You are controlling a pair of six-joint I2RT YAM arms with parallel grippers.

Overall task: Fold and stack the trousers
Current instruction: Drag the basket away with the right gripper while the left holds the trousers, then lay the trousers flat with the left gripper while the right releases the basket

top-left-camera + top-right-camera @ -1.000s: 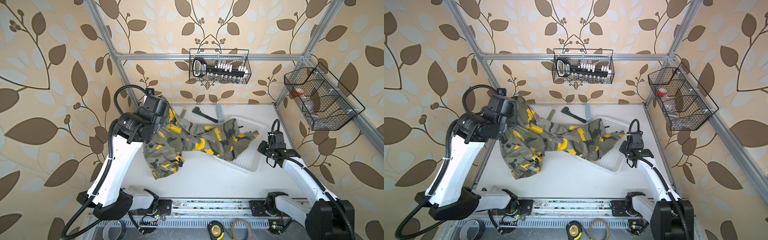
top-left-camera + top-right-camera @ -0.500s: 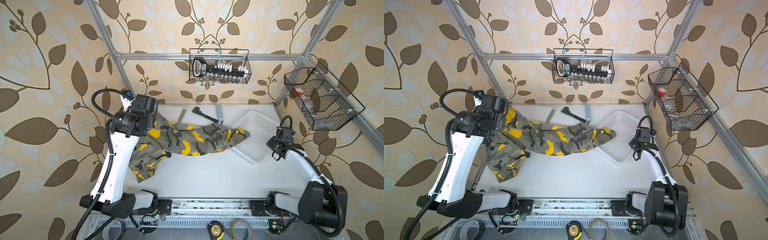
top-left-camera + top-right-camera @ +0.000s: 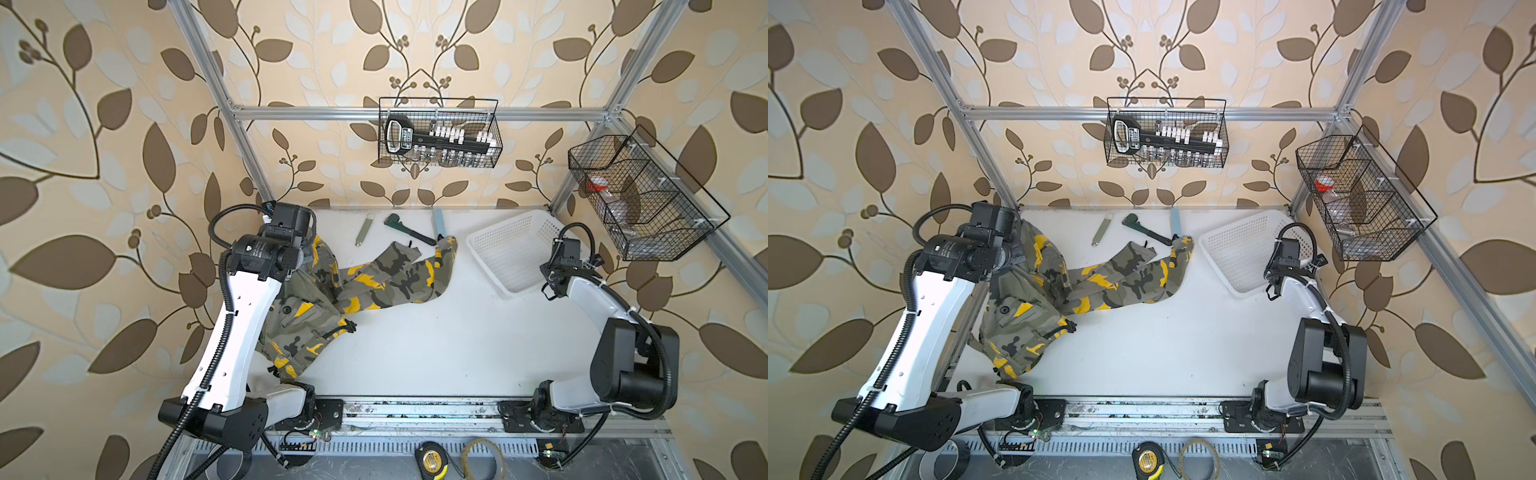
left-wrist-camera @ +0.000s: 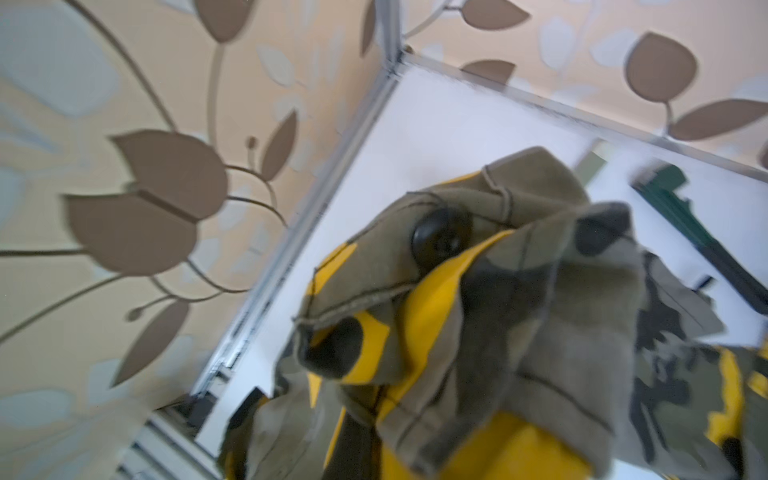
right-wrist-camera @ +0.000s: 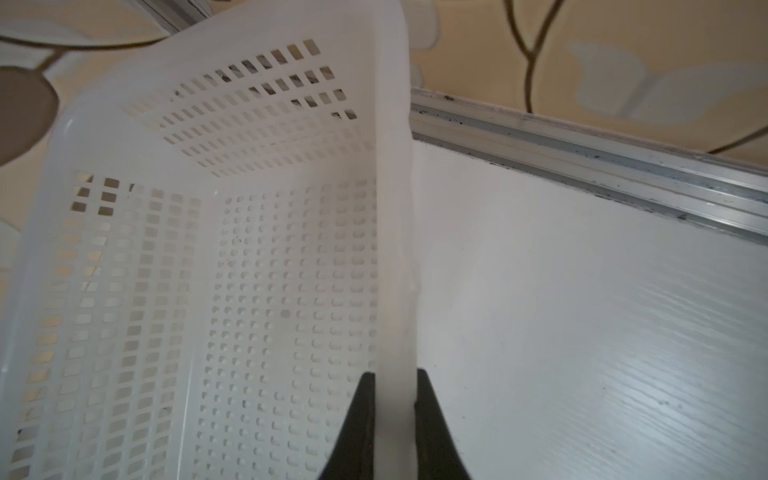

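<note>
1. Logged trousers unfolded and crumpled on the left half of the white table, same lie in both top views.
2. Waist end bunched and raised beneath the left arm's wrist. Legs trailing rightward over the tabletop, one cuff near the white basket but apart from it.
3. Checked left gripper: fingers hidden by cloth in every view. Wrist view filled with a black button and waistband fabric. Clenched, seemingly on the trousers.
4. Checked right gripper: clamped on the basket rim, one finger inside the wall, one outside.
5. Along the rear edge: pale strip, dark green wrench, light blue bar. Cuff lying at the wrench's handle end.
</note>
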